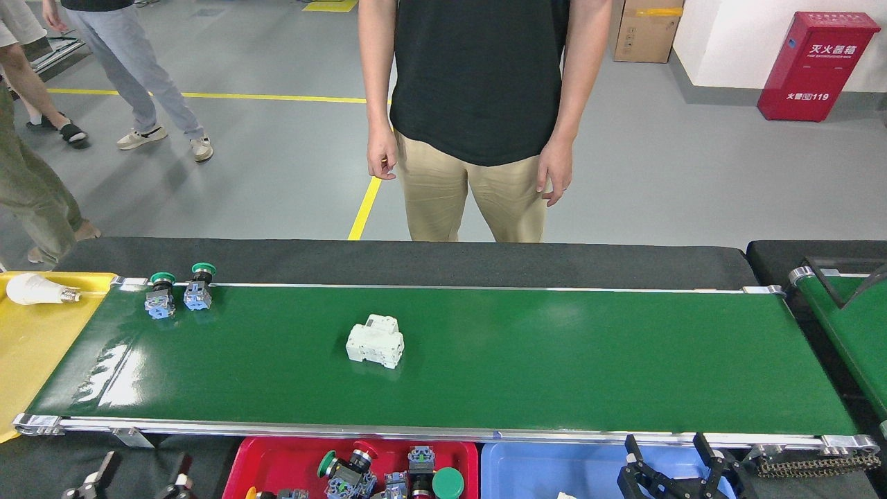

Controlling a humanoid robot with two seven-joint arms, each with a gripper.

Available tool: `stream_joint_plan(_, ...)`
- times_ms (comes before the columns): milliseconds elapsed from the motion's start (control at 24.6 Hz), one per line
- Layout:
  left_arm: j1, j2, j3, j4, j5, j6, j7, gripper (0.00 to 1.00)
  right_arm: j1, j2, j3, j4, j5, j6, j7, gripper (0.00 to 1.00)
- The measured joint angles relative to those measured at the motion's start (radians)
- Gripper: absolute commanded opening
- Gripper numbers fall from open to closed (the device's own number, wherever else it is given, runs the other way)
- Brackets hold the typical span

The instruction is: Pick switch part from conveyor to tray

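Observation:
On the conveyor [554,360], two green-capped switch parts [160,295] [199,286] stand side by side at the far-left back edge. A white breaker block [375,341] lies near the belt's middle. The red tray [277,459] below the belt's front rail holds several switch parts, among them a red-capped one [357,459]. At the bottom left, my left gripper [135,482] is open and holds nothing, over the black padding left of the red tray. My right gripper [671,463] is open over the blue tray [540,463].
A yellow tray [34,346] with a light bulb [38,290] sits at the belt's left end. A small angled green belt [849,333] is at the right. A person [478,118] stands right behind the conveyor, and other people are at the back left.

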Motion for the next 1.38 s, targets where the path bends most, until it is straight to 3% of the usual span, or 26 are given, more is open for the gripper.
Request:
stream_joint_plan(81, 0.004, 0.0, -0.005, -0.001, 0.0, -0.01, 0.006, 0.99, 0.0, 0.0, 0.0, 0.0, 0.0, 0.002, 0.0, 1.0)
stream_joint_plan(203, -0.034, 0.009, -0.012, -0.019, 0.001, -0.111, -0.023, 0.99, 0.0, 0.0, 0.0, 0.0, 0.0, 0.003, 0.0, 1.0)
stream_joint_plan(325, -0.161, 0.017, -0.017, -0.02, 0.01, -0.235, -0.143, 0.99, 0.0, 0.0, 0.0, 0.0, 0.0, 0.004, 0.0, 1.0)
stream_joint_plan(447, -0.298, 0.017, -0.072, 0.049, 0.014, -0.281, -0.249, 0.99, 0.0, 0.0, 0.0, 0.0, 0.0, 0.004, -0.001, 1.0)
stream_joint_plan(771, -0.521, 0.018, -0.271, 0.289, 0.007, -0.298, -0.32, 0.99, -0.002, 0.0, 0.0, 0.0, 0.0, 0.005, -0.002, 1.0)
stream_joint_plan(1218, -0.66, 0.031, -0.374, 0.516, 0.006, -0.248, -0.326, 0.99, -0.01, 0.0, 0.0, 0.0, 0.0, -0.026, -0.003, 1.0)
stream_joint_plan(1380, -0.667, 0.031, -0.378, 0.534, 0.006, -0.213, -0.324, 0.99, -0.011, 0.0, 0.0, 0.0, 0.0, -0.026, -0.003, 1.0)
